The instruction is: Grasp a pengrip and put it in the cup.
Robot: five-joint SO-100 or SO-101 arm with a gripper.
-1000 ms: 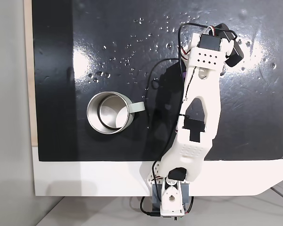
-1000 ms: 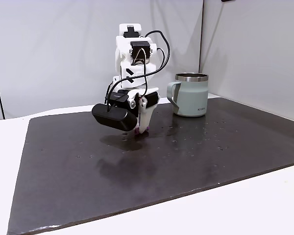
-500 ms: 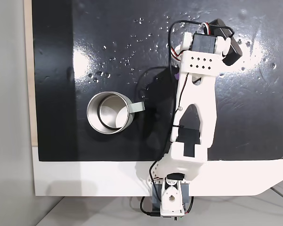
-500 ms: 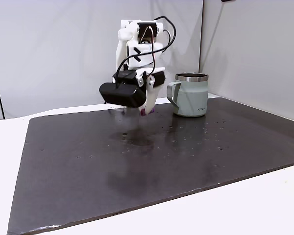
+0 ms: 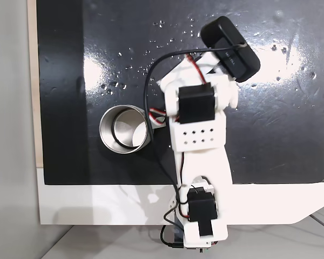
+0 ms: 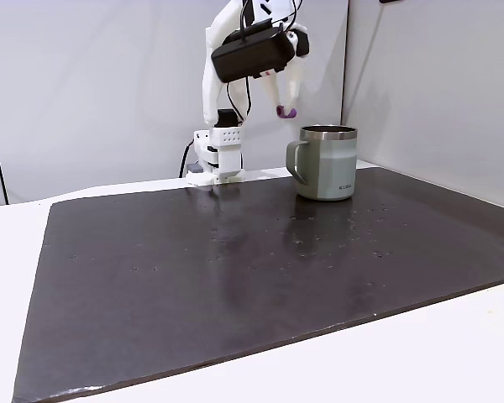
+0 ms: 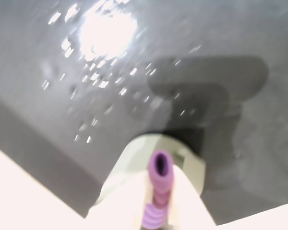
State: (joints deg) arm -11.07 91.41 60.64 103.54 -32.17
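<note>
The pengrip point(image 6: 286, 111) is a small purple ribbed tube, pinched between the white fingers of my gripper point(image 6: 284, 104), which is shut on it high above the mat. It hangs just left of and above the rim of the cup point(image 6: 323, 163) in this fixed view. The wrist view shows the pengrip point(image 7: 159, 189) end-on in my gripper point(image 7: 160, 184), with a blurred pale shape, seemingly the cup point(image 7: 132, 158), right below. Seen from above, the steel cup point(image 5: 123, 129) stands left of my arm point(image 5: 198, 124), which covers part of its handle.
A black glossy mat point(image 5: 65, 81) covers most of the white table point(image 5: 97, 205). The arm base point(image 6: 218, 159) stands at the mat's far edge, left of the cup. A grey wall panel point(image 6: 437, 84) rises close behind the cup.
My gripper has lifted the pengrip off the mat, raised it high and swung it toward the cup. The cup has not moved.
</note>
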